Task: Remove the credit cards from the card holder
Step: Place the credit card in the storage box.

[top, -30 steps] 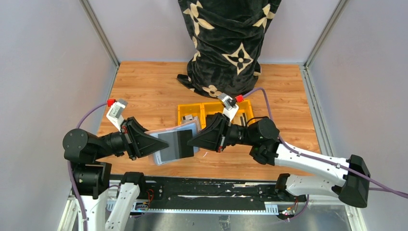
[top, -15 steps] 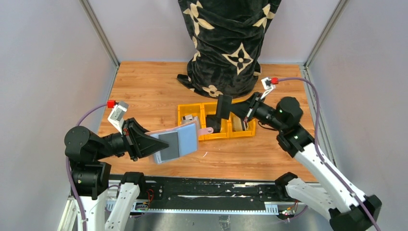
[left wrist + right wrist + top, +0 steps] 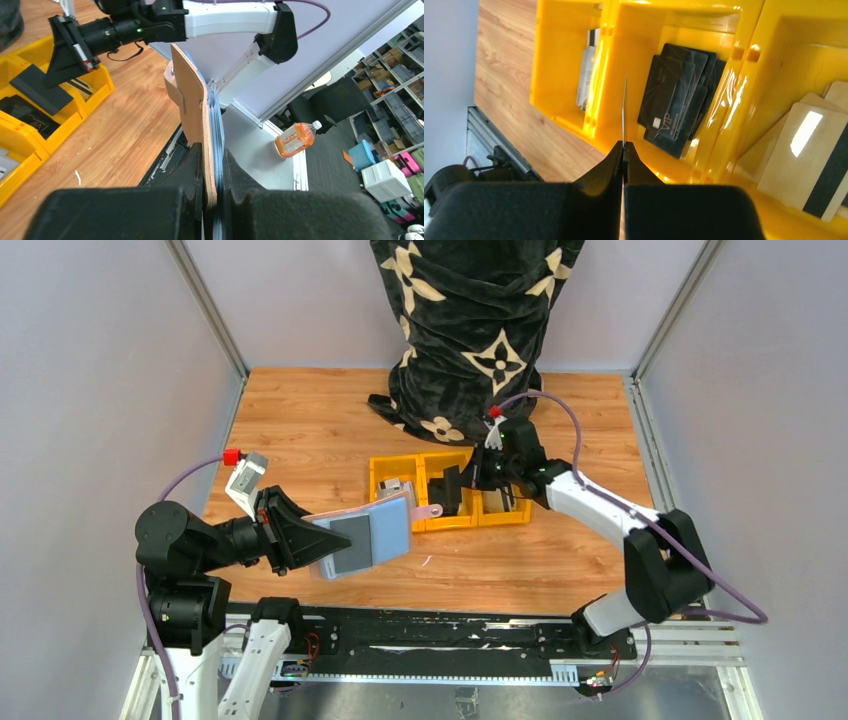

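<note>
Clamping the card holder (image 3: 192,100) firmly in our left claw (image 3: 212,155), we hold it above the worktop (image 3: 300,420), credit cards (image 3: 216,120) tucked inside. Our right claw (image 3: 623,147) is closed tight on one dark card (image 3: 624,110), edge-on over the yellow tray (image 3: 599,75)'s middle compartment.

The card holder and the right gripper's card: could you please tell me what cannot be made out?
1. Count of credit cards left in the card holder: left wrist shows only packed edges; the left gripper covers their lower ends.
2. Face of the held card in the right gripper: right wrist sees it edge-on; top view too small.
</note>
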Controlling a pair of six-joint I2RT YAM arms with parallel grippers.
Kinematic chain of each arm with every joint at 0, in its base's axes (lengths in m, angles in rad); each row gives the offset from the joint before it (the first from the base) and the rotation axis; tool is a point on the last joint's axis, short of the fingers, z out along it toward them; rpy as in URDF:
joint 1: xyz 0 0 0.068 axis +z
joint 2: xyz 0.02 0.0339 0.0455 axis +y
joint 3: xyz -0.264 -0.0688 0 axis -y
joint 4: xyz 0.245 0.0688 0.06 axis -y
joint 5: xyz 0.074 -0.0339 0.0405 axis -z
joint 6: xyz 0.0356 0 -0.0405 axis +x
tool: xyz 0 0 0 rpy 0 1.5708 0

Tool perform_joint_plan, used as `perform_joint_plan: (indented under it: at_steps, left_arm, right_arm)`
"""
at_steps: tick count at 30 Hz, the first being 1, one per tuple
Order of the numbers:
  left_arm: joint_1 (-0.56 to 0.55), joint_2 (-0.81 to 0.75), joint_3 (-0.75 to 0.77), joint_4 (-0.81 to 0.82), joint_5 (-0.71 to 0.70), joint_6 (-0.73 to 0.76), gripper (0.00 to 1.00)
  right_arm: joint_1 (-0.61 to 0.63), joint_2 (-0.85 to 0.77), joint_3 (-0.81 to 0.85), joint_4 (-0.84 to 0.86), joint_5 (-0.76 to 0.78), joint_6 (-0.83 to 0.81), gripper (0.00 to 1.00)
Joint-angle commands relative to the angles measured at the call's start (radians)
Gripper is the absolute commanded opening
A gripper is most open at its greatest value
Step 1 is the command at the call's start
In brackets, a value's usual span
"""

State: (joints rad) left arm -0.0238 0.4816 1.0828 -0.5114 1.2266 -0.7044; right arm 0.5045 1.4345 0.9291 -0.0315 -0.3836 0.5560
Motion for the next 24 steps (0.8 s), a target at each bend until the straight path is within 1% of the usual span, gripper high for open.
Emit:
perform_joint_plan:
  at_steps: [1,6,8,15,17,18,19,20,22,23,24]
  left_arm:
    - [-0.004,-0.008,0.027,0.007,0.008,0.014,0.00]
    - [-0.004,-0.015,0.030,0.020,0.007,0.011,0.00]
    - [-0.003,-0.017,0.032,0.024,0.008,0.012,0.00]
    - [-0.003,-0.017,0.036,0.024,0.014,0.019,0.00]
    - [-0.003,-0.018,0.033,0.024,0.014,0.020,0.00]
    - [-0.003,-0.018,0.032,0.024,0.015,0.020,0.00]
    - [-0.004,-0.020,0.033,0.024,0.016,0.022,0.00]
    - [-0.004,-0.020,0.033,0.023,0.016,0.021,0.00]
    - [-0.004,-0.018,0.035,0.025,0.019,0.021,0.00]
    - [-0.004,-0.019,0.037,0.026,0.020,0.021,0.00]
    - [-0.004,-0.018,0.038,0.025,0.022,0.020,0.00]
  right_arm:
    - [0.031,0.112,0.082,0.022,0.033,-0.043,0.00]
    - [0.078,0.247,0.151,0.022,0.060,-0.047,0.00]
    - [0.092,0.277,0.168,0.023,0.078,-0.046,0.00]
    - [0.128,0.311,0.170,0.047,0.167,-0.037,0.01]
    - [0.133,0.291,0.163,0.040,0.198,-0.041,0.10]
    - [0.135,0.270,0.159,0.038,0.211,-0.043,0.21]
    - [0.135,0.251,0.156,0.035,0.224,-0.046,0.30]
    - [0.134,0.232,0.156,0.035,0.238,-0.050,0.35]
    - [0.136,0.180,0.160,-0.008,0.262,-0.055,0.54]
    - [0.135,0.150,0.163,-0.021,0.275,-0.060,0.62]
    - [0.135,0.116,0.169,-0.036,0.282,-0.069,0.66]
